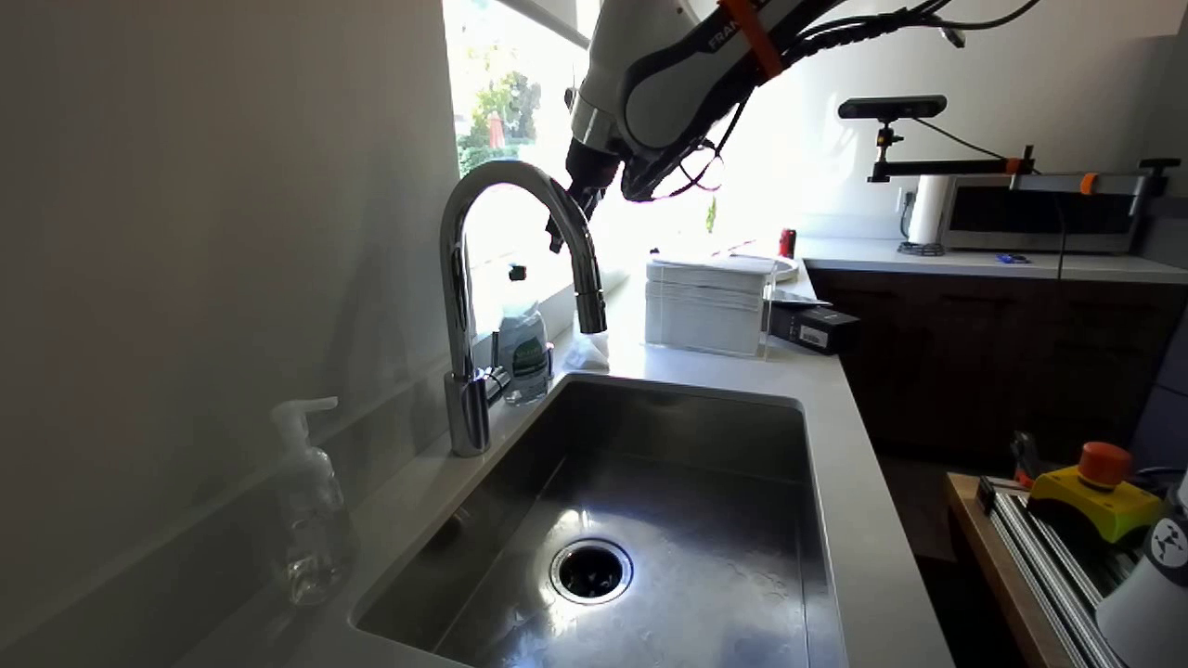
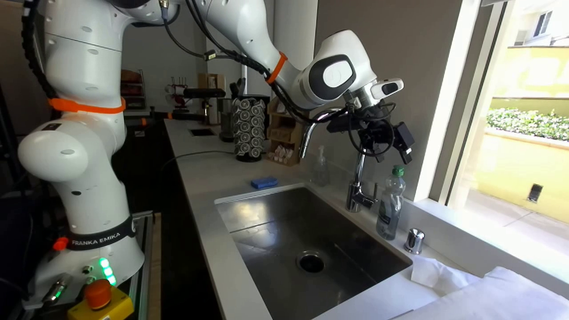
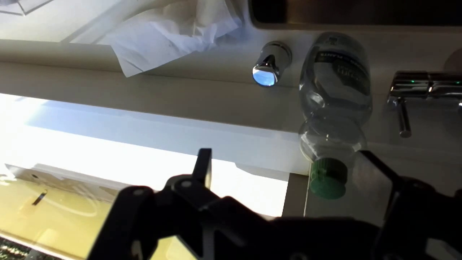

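A clear dish soap bottle (image 2: 391,209) with a green cap stands upright behind the sink, beside the chrome faucet (image 2: 355,195). Its cap (image 3: 329,177) appears between the spread fingers in the wrist view, closer to the right-hand one. My gripper (image 2: 394,159) hangs just above the bottle, tilted, and holds nothing. Wide apart stand its black fingers (image 3: 204,164). Both exterior views show the bottle (image 1: 525,357); in an exterior view the gripper (image 1: 570,227) is partly hidden behind the faucet's arch (image 1: 520,172). How far the fingertips are from the cap in depth, I cannot tell.
The steel sink (image 2: 249,262) lies in front of the bottle. Near it are a chrome cap (image 2: 414,241), crumpled white paper (image 3: 173,39), a pump bottle (image 1: 311,520) and a blue sponge (image 2: 264,182). A stack of white sheets (image 1: 705,311) stands past the sink. The window sill runs alongside.
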Available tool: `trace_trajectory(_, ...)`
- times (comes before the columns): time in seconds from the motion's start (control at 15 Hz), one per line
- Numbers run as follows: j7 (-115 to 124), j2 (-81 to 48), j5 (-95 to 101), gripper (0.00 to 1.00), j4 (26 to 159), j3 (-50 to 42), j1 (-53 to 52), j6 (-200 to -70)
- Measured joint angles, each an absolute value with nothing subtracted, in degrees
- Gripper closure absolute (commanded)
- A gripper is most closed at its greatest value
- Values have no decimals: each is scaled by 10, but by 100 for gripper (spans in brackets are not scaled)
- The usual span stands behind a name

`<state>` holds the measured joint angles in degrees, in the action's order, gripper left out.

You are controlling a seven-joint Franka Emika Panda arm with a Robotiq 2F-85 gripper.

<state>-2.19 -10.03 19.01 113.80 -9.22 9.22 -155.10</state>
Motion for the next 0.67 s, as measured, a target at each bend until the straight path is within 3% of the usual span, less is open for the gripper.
trace_trajectory(0.67, 2, -170, 115, 0, 1063, -88, 88, -1554)
